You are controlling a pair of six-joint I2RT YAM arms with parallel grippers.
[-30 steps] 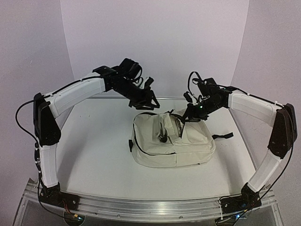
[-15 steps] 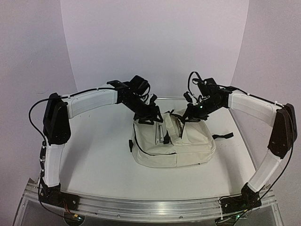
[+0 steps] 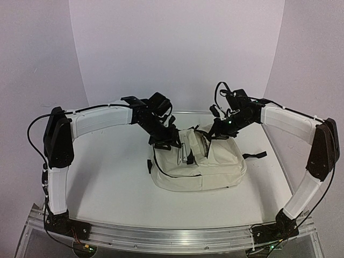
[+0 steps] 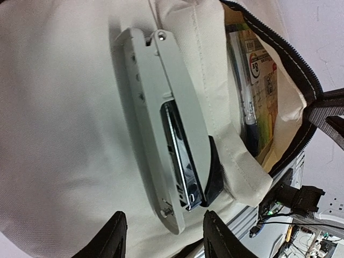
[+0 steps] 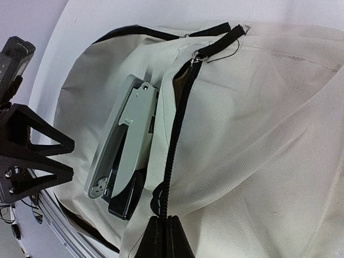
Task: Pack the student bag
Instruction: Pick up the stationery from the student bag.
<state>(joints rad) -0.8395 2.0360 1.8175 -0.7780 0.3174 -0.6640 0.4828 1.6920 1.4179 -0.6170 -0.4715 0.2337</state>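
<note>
One bag (image 3: 215,166), cream woven fabric, soft and slumped, lies flat mid-table (image 3: 107,172), just ahead of both grippers. In the top view its long axis runs roughly left to right. A black strap (image 3: 255,156) sticks out of its right side. Cannot tell which end is the top. The open mouth faces up, edged by a black toothed zipper (image 5: 174,134) that runs roughly near to far across the middle of the bag. The cloth is rumpled and folded beside the zip, with stitched seams.

One stapler (image 3: 184,152) lies on the bag's left panel, just beside the zip line. Its long axis is roughly parallel to the zip. It has a smooth pale grey upper arm, a shiny metal channel and a pale grey base, and is long and narrow with rounded ends.

The left wrist view shows the open pocket with a pen (image 4: 250,107) and a printed card pack inside, both lying lengthwise.

Left gripper (image 3: 164,141) hangs over the bag's far left part, released. Its black fingers (image 4: 115,236) spread either side of the stapler's end without pinching it.

Right gripper (image 3: 215,133) sits at the far right of the mouth, clenched on the bag's zip edge, with the fabric pulled up at the pinch.
</note>
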